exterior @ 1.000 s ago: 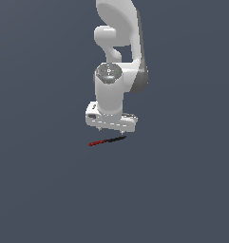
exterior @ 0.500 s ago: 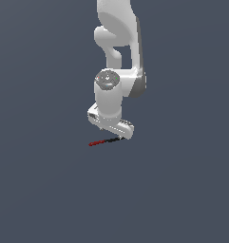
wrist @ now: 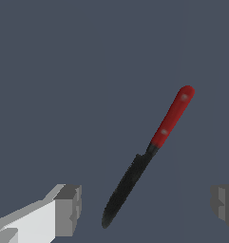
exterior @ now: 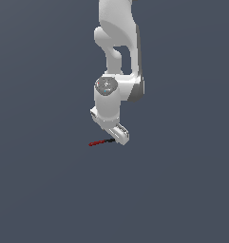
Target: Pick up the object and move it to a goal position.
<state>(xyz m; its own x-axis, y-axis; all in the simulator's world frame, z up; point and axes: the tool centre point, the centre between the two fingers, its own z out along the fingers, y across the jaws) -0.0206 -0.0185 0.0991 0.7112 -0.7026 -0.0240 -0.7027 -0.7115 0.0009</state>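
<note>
Red at one end and black at the other, the object (exterior: pixel 102 141) lies flat on the grey tabletop (exterior: pixel 49 190), and up close in the wrist view it looks like a small knife (wrist: pixel 147 154) with a red handle and a dark blade. In the exterior view it sits just below the centre of the frame, its red half pointing toward 9 o'clock and its black half running toward 3 o'clock, tilted up slightly on that side. The black tip is hidden behind the tool's lower left side; from this angle I cannot tell whether they actually touch. In the wrist view the two fingers (wrist: pixel 68 209) stand wide apart, one on either side of the blade, with clear grey surface between each finger and the knife, so the tool is spread and gripping nothing. The blade end lies in the gap between the fingers while the red handle reaches away beyond them, at a slant to the line joining the fingers. Above the tool the white arm (exterior: pixel 117 57) comes down from 12 o'clock, its wrist low over the tabletop, right over the object's black end.
</note>
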